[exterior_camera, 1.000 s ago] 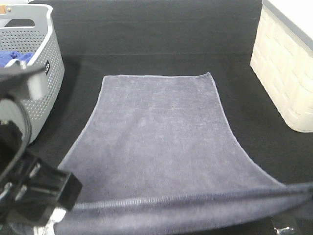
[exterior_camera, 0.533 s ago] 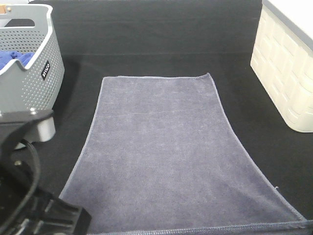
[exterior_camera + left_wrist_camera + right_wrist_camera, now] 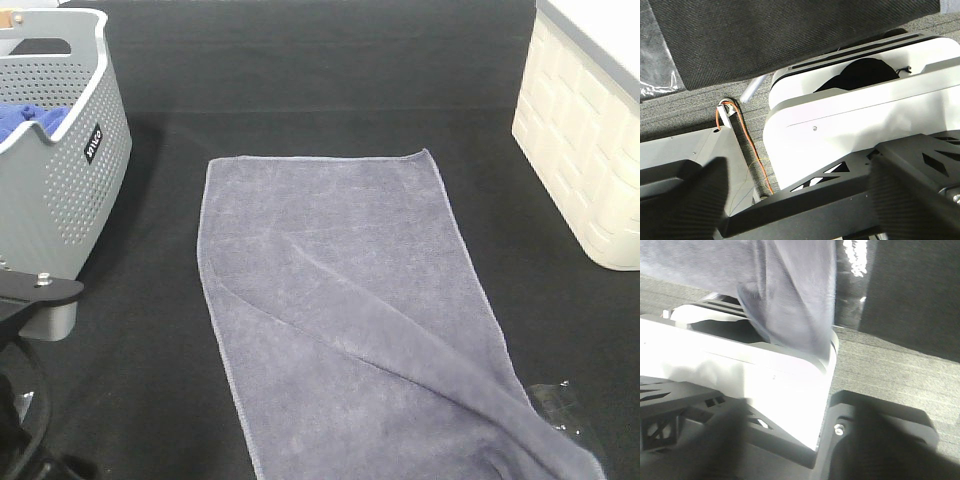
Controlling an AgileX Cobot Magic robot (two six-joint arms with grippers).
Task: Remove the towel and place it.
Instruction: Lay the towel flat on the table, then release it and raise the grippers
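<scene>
The greyish-purple towel lies spread on the black table in the high view, with a diagonal ridge across it. Its near right corner runs off the table's front edge. In the right wrist view that end of the towel hangs down over the edge. My right gripper is open and empty, above and apart from the hanging cloth. My left gripper is open and empty, off the table's front edge, over the robot base. Neither gripper shows in the high view.
A grey perforated basket holding a bright blue cloth stands at the left. A cream woven basket stands at the right. Part of the left arm shows at the lower left. Clear plastic lies at the front right.
The towel's raised near edge has dropped. Its near left side slid right, a diagonal ridge formed, and the near right corner fell over the edge. The left arm has drawn back.
</scene>
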